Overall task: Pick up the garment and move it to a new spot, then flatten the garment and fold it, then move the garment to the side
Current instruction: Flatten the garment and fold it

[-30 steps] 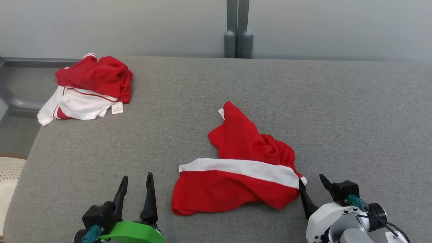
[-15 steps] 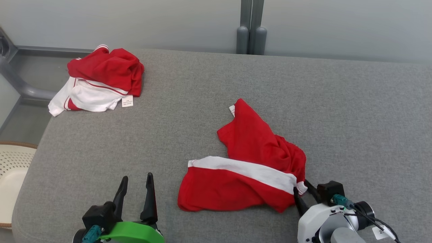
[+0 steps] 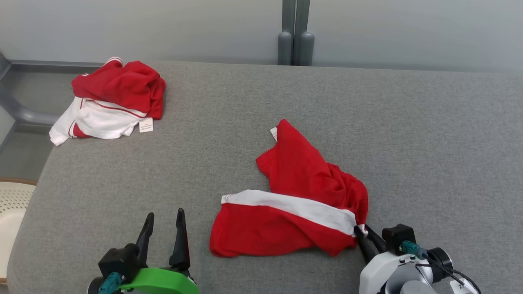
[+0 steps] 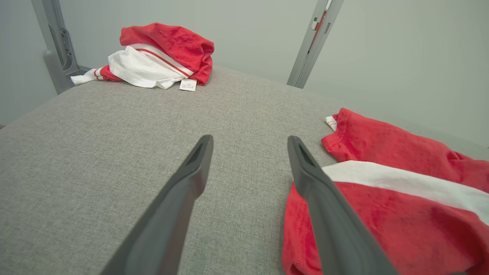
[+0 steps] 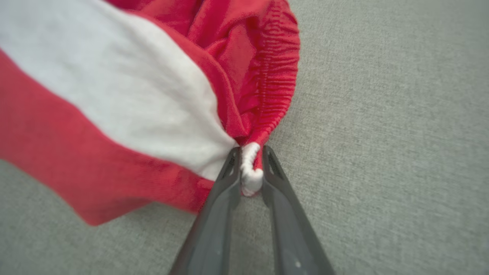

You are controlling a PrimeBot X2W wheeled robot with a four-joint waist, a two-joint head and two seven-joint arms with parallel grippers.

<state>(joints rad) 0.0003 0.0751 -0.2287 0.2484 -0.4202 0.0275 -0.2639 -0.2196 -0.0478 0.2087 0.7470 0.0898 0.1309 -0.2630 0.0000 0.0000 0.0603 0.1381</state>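
The crumpled red cloth garment with a white band (image 3: 294, 179) lies mid-way across the grey fabric-covered table (image 3: 408, 122), near my edge. My right gripper (image 5: 251, 151) pinches its white corner, fingers nearly together: plain from the right wrist, tiny from the head. My left gripper (image 4: 249, 138) stands wide apart beside it, holding nothing. A second red-and-white heap of clothing (image 3: 114, 94) sits at the far left corner.

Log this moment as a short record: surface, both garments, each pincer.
surface: grey fabric-covered tabletop
target garment: red shorts with a white band, crumpled, near the front centre
other garment: red-and-white bundle, far left corner
left pincer: open, empty, apart from the shorts
right pincer: shut on the shorts' white right corner
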